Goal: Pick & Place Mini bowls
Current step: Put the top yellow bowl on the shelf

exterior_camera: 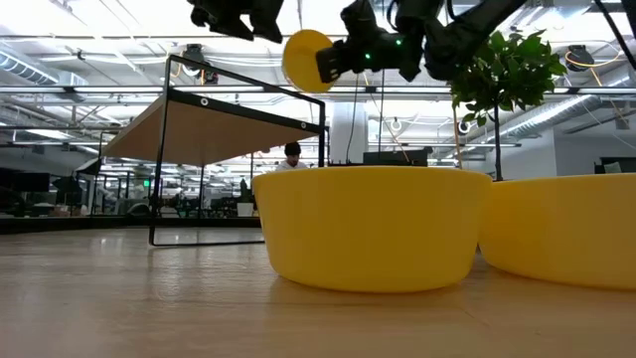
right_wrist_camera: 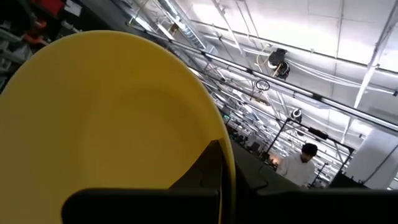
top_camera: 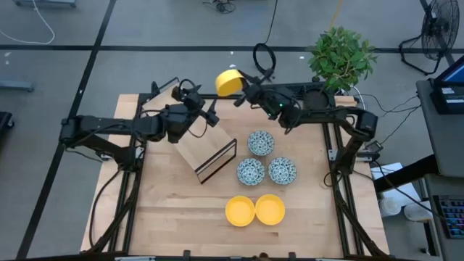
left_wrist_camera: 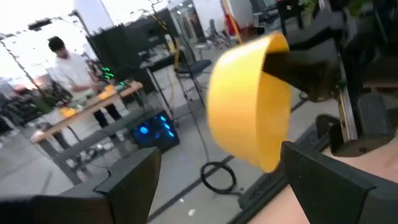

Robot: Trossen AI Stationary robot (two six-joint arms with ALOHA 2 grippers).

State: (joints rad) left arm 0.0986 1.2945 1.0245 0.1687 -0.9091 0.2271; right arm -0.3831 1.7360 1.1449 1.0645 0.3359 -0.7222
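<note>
Bowls (top_camera: 254, 210) are spread on the wooden table (top_camera: 167, 210); a yellow bowl (top_camera: 229, 82) is clamped by the right gripper (top_camera: 243, 94), the left gripper (top_camera: 208, 110) held apart; a person (right_wrist_camera: 303, 163) is seen beyond, half cut off.

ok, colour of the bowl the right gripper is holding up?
Plain bright yellow bowl, no pattern; clearest in the left wrist view.

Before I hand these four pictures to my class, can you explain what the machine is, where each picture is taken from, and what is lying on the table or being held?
It is a robot with two dark arms at a wooden table. One picture looks straight down, one looks level across the tabletop, and two come from cameras on the arms' wrists. On the table lie two yellow bowls, three blue-patterned bowls and a tilted wooden rack; a potted plant stands at the far edge. The right gripper holds a third yellow bowl in the air by its rim. The left gripper hangs open nearby, holding nothing.
</note>
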